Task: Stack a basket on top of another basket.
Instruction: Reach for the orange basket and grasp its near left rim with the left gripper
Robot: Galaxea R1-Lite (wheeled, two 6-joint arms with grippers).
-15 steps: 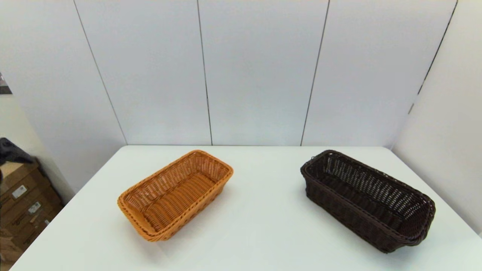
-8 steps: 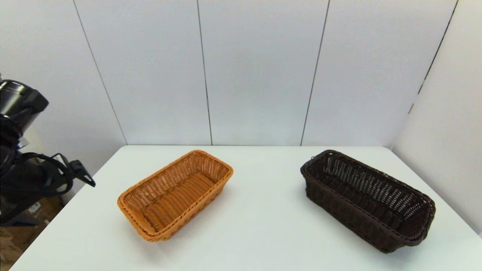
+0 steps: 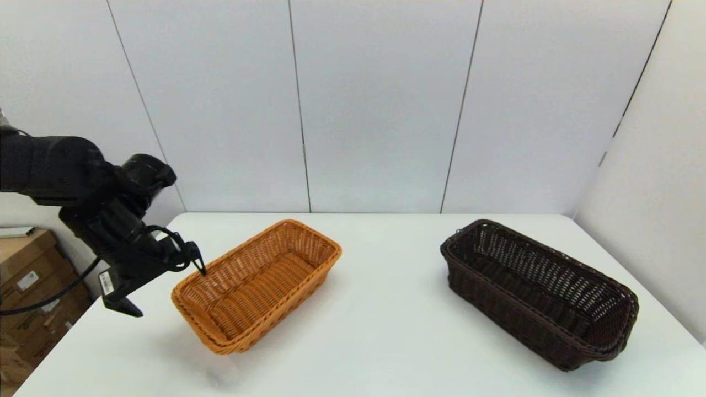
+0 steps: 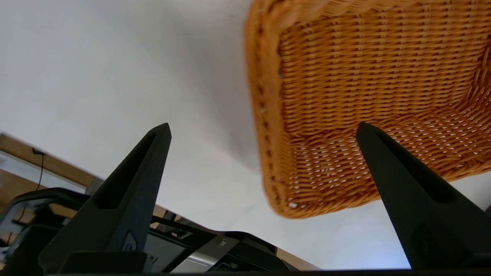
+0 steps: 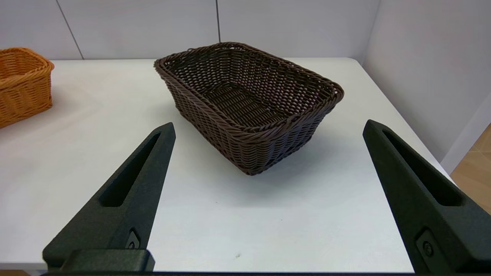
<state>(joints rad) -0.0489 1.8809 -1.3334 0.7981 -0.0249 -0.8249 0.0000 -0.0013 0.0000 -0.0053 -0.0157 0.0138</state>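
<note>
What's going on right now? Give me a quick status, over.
Left hand open, beside the orange basket. Right hand open, parked short of the dark basket. Baskets apart, not stacked. Nothing between them.

Orange basket (image 3: 257, 285): woven wicker, tight weave, braided rim, slight sheen on the strands. Dark brown basket (image 3: 538, 294): same wicker look, looser open mesh, braided rim, mostly matt. Table (image 3: 386, 331): smooth white top, faint soft reflections, near the left edge too. Left gripper (image 4: 262, 130) and right gripper (image 5: 268, 128) fingers: matt black, finely grainy plastic.
</note>
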